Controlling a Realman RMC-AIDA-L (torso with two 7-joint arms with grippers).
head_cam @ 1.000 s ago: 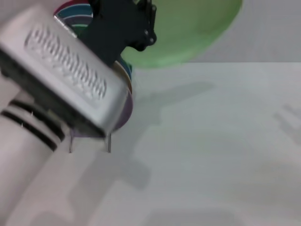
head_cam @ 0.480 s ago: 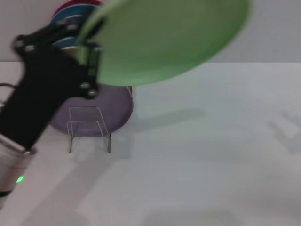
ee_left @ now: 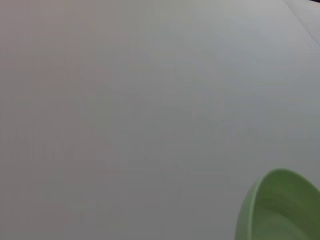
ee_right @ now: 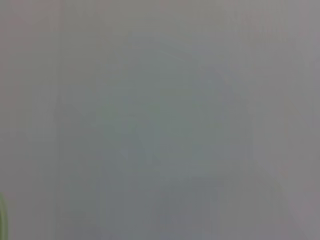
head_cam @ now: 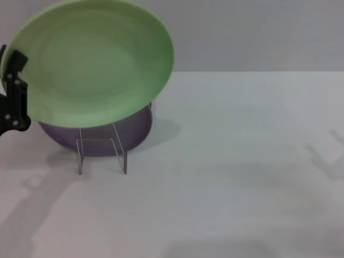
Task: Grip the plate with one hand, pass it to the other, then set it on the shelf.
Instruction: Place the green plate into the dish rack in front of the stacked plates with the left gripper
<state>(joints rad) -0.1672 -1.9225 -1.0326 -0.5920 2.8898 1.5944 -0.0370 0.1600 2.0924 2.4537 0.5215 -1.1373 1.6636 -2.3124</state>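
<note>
The pale mint-green plate (head_cam: 91, 67) is held up nearly upright, its face toward me, just above and in front of the shelf (head_cam: 102, 156). My left gripper (head_cam: 15, 91) shows at the left edge of the head view, shut on the plate's left rim. The plate's rim also shows in the left wrist view (ee_left: 280, 210). The plate's lower edge overlaps the top of the wire rack; I cannot tell if it touches. My right gripper is out of view.
A purple plate (head_cam: 131, 131) stands in the rack behind the green plate. The white table (head_cam: 242, 177) stretches to the right and front. A grey wall (head_cam: 258, 32) stands behind.
The left arm has drawn back to the left, out of the view's middle. The plate has moved left and down and turned to face me over the rack.
</note>
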